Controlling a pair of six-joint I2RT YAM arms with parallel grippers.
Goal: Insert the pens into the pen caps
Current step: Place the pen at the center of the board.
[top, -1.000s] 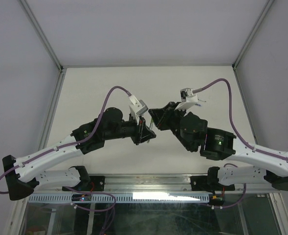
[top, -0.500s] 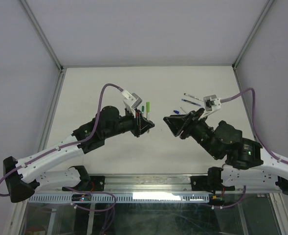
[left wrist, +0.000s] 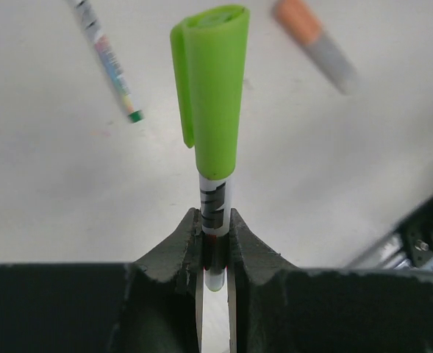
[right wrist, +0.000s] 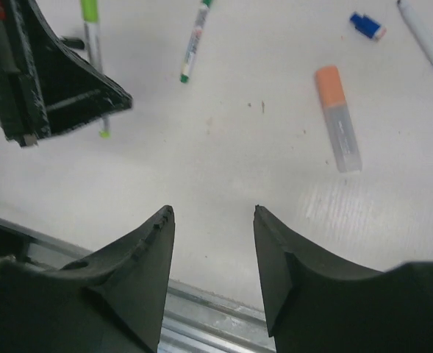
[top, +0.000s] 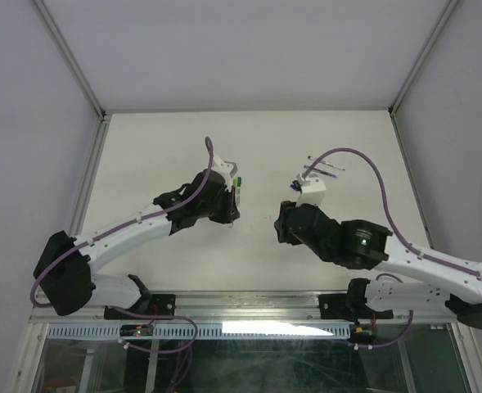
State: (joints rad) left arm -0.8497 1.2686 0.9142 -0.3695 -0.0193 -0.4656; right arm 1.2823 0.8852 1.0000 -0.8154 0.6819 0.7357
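**Top view.** The left gripper and right gripper stand apart over the white table, the left at 9 o'clock of the right. A spot of green shows at the left gripper's tip, but neither grip can be read from here.

**Left wrist view.** The left gripper is clamped on the rear end of a pale pen. The pen points to 12 o'clock, its far end inside a lime green cap. On the table beyond lie a green-tipped pen at 11 o'clock of the cap and an orange-capped marker at 1 o'clock.

**Right wrist view.** The right gripper's fingers stand apart with only bare table between them. This view shows a loose blue cap and a blue-tipped pen, both at 1 o'clock beyond the orange-capped marker. The green-tipped pen lies at 12 o'clock, and the left gripper hangs at 10 o'clock.

**Change from the earlier frames.** One second ago the two grippers met tip to tip at mid-table, and half a second ago they had parted. Now the right gripper has drawn back toward 6 o'clock. The left gripper has shifted toward 10 o'clock.
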